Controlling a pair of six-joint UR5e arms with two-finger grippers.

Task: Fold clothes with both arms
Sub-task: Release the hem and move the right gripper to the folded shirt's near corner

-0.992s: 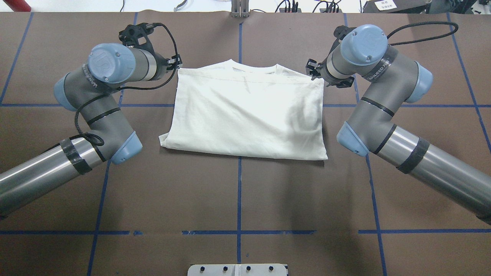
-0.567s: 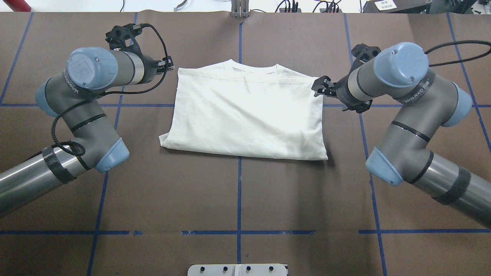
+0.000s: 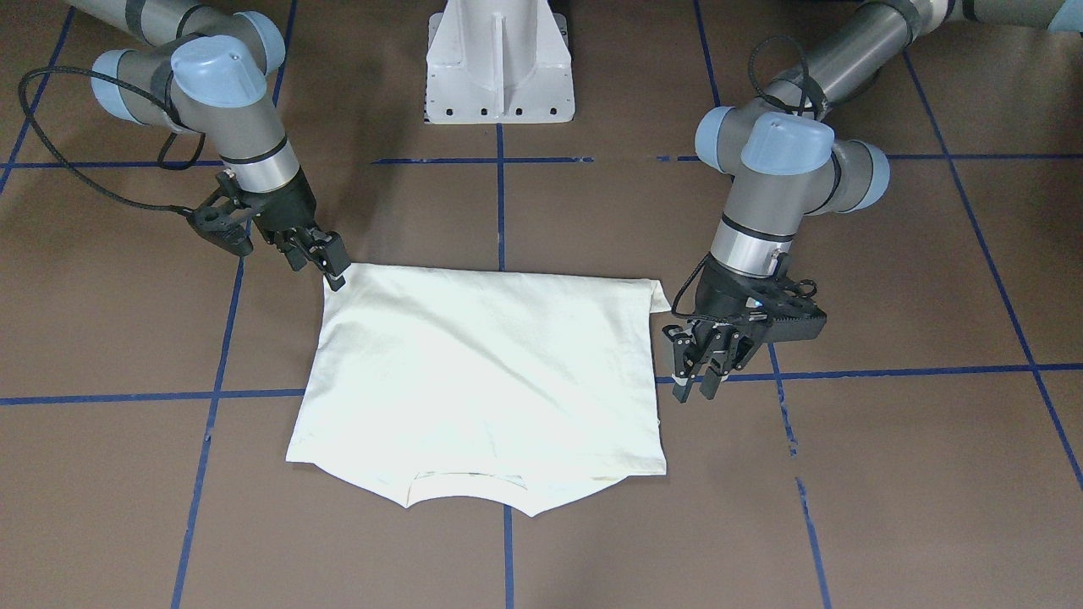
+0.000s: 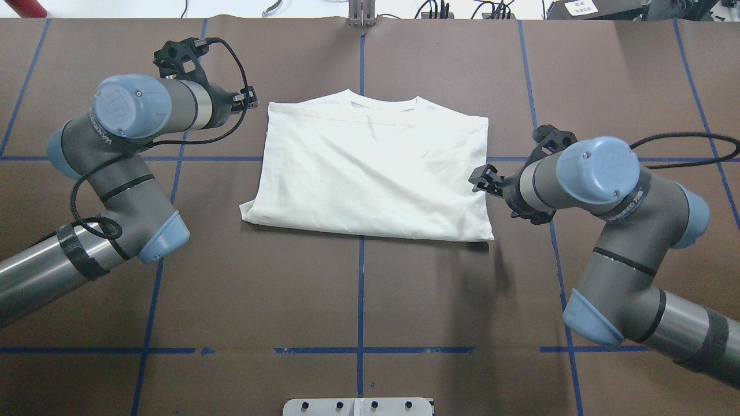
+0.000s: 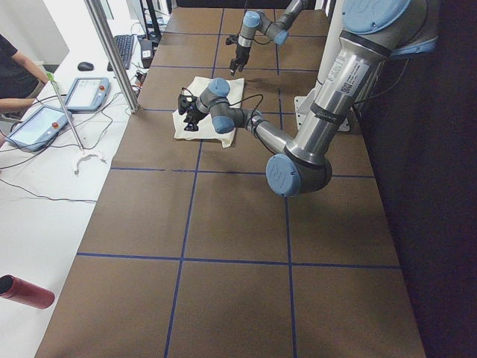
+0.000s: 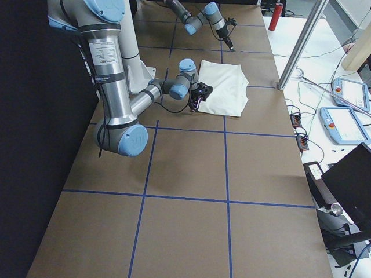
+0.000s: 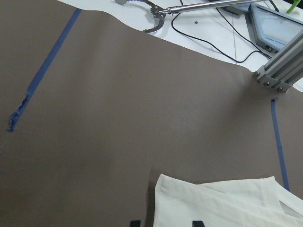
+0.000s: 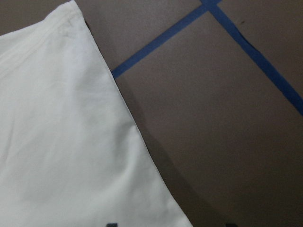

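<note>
The cream-white shirt (image 4: pixel 370 167) lies folded flat on the brown table, plain side up, collar at the far edge; its print is hidden. It also shows in the front view (image 3: pixel 482 372). My left gripper (image 4: pixel 245 99) hovers just left of the shirt's far left corner, open and empty; in the front view (image 3: pixel 698 372) its fingers stand apart. The left wrist view shows that corner (image 7: pixel 227 203) just ahead of the fingertips. My right gripper (image 4: pixel 480 179) is open and empty at the shirt's right edge, near the hem corner in the front view (image 3: pixel 326 262). The right wrist view shows that edge (image 8: pixel 61 142).
Blue tape lines (image 4: pixel 361 289) grid the brown table cover. The white pedestal base (image 3: pixel 499 59) stands at the robot's side. A metal post (image 4: pixel 361 14) stands at the far edge, with an operators' desk and tablets (image 6: pixel 348 124) beyond it.
The right gripper moved from the shirt's far right corner toward the robot along its right edge. The left gripper drew back slightly leftward from the far left corner. The shirt stayed put.
</note>
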